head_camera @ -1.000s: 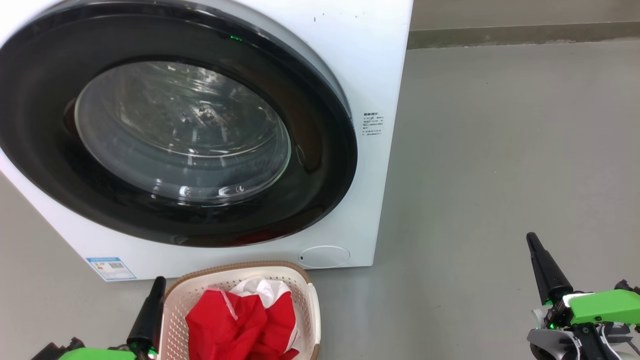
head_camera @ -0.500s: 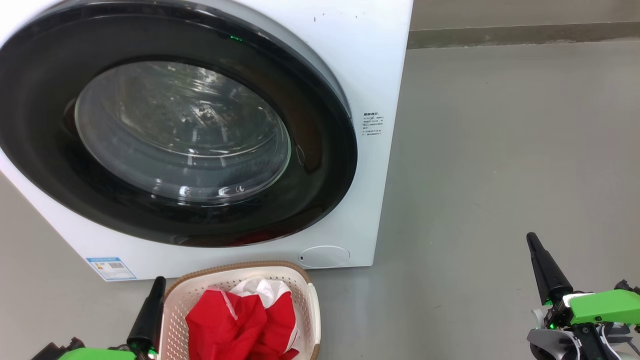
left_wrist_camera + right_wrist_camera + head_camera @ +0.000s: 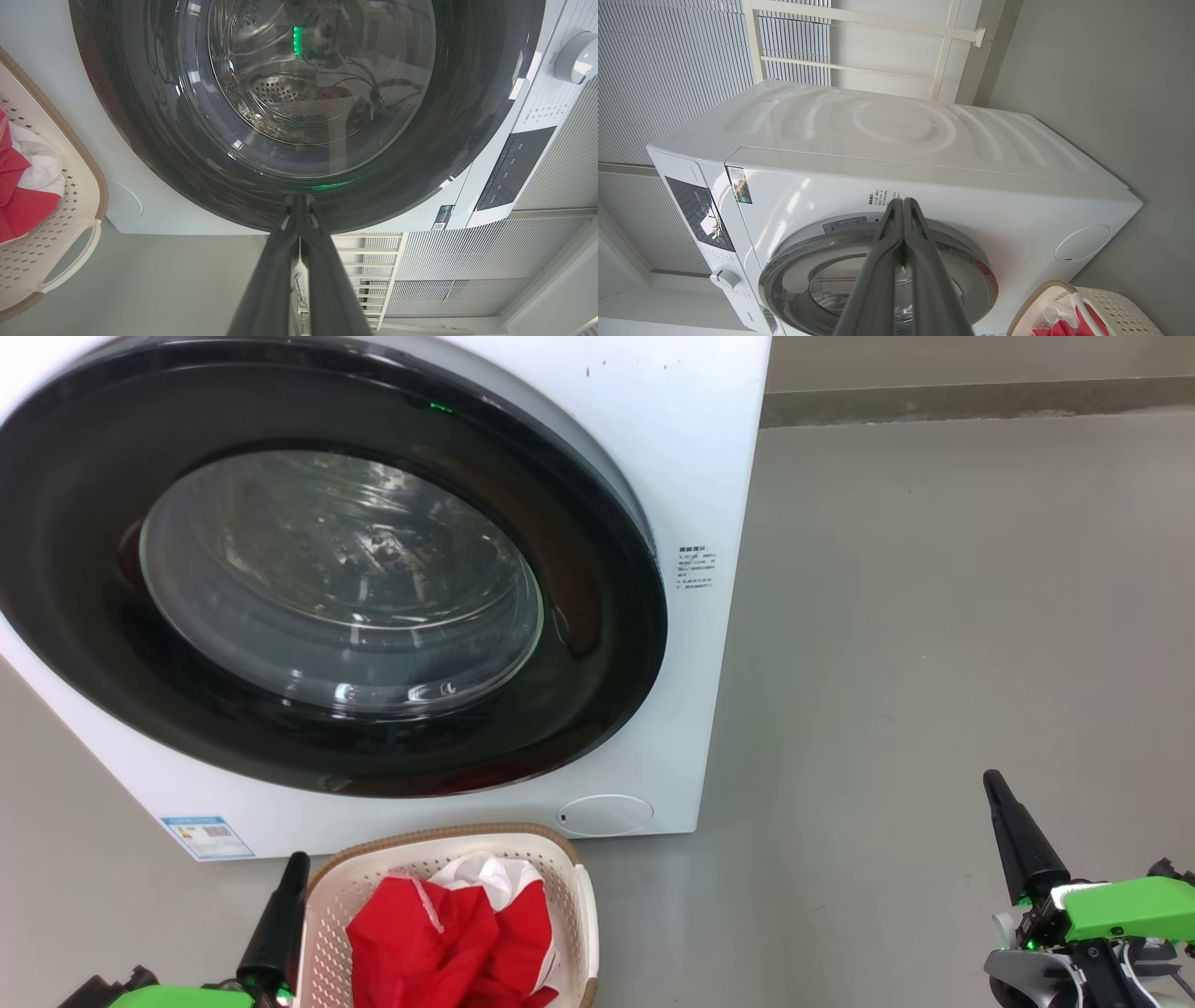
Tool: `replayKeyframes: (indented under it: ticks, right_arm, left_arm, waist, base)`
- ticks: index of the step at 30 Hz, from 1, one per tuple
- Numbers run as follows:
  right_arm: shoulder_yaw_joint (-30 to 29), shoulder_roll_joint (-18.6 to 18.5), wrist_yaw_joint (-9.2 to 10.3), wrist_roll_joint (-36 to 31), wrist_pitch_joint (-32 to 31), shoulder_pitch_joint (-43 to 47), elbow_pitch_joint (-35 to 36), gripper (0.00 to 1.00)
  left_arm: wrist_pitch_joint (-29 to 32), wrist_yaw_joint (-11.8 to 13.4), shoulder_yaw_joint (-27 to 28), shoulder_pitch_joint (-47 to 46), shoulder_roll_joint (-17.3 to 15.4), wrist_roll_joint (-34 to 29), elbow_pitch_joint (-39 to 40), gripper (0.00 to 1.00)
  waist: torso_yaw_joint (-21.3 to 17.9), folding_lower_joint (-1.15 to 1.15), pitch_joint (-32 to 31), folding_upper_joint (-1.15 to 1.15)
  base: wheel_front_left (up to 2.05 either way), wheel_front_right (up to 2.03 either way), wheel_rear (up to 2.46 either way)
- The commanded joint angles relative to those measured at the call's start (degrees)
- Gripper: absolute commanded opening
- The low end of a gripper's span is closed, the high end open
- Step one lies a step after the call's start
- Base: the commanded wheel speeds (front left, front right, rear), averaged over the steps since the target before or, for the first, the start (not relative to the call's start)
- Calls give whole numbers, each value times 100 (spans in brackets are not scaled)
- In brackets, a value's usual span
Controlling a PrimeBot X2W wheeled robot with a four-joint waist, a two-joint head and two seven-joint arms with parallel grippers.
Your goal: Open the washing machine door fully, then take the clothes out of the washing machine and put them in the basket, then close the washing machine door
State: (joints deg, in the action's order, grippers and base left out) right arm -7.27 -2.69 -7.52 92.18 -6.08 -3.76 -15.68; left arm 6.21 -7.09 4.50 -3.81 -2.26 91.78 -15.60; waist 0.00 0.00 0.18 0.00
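The white washing machine [image 3: 691, 476] fills the upper left of the head view, and its round black-rimmed door [image 3: 597, 644] lies flat against the front, shut. Below it on the floor stands the cream basket [image 3: 571, 887] with the red and white clothes [image 3: 439, 933] bundled inside. My left gripper [image 3: 297, 861] is shut and empty just left of the basket's rim. My right gripper [image 3: 991, 778] is shut and empty over the bare floor at the lower right. The left wrist view looks through the door glass [image 3: 299, 93] into the steel drum. The right wrist view shows the washing machine [image 3: 896, 140] and the basket [image 3: 1111, 298].
Grey floor [image 3: 934, 616] stretches to the right of the washer as far as a wall skirting at the top. A round white cap [image 3: 605, 814] and a blue label [image 3: 205, 836] sit low on the washer's front. A control panel and dial [image 3: 575, 57] are on the machine's front.
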Motion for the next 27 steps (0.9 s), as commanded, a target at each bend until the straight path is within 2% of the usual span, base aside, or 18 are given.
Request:
replayKeyframes:
  ticks: [1,27]
  right_arm:
    - [84,-30,3,6,-33,-241,167,0]
    - [78,-26,3,1,-38,-242,166,0]
  left_arm:
    - [28,-40,203,-238,-62,39,155,0]
    - [27,-40,202,-238,-62,39,155,0]
  waist:
    - [0,0,0,0]
    - [0,0,0,0]
  base:
    - [0,0,0]
    - [0,0,0]
